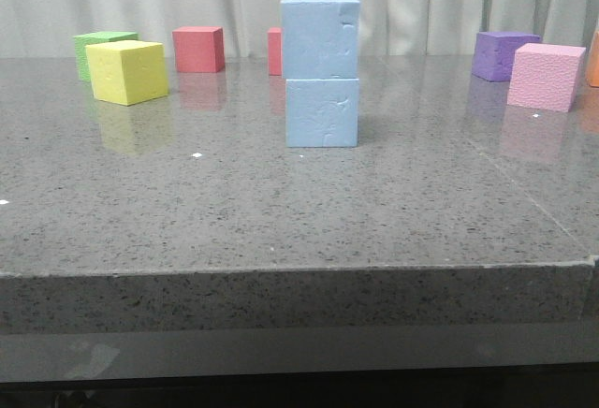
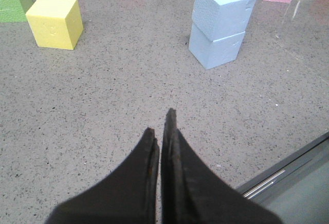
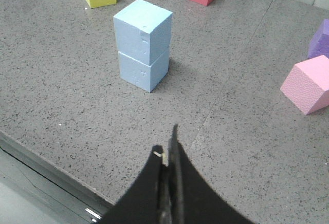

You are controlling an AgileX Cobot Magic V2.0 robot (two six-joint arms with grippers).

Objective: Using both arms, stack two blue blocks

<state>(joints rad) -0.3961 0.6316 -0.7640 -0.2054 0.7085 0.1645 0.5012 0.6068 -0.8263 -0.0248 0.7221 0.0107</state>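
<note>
Where foam cubes stack, upper blue block [image 1: 320, 37], lower blue block [image 1: 322, 112]

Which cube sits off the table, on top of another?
The upper blue block, resting on the lower blue block. Every other cube, like the yellow cube, stands directly on the table.

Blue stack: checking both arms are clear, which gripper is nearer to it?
Neither left nor right is clearly nearer. The left gripper hangs near the front edge of the table, left of the blue stack; the right gripper likewise on its right. Both jaws shut, touching nothing.
</note>
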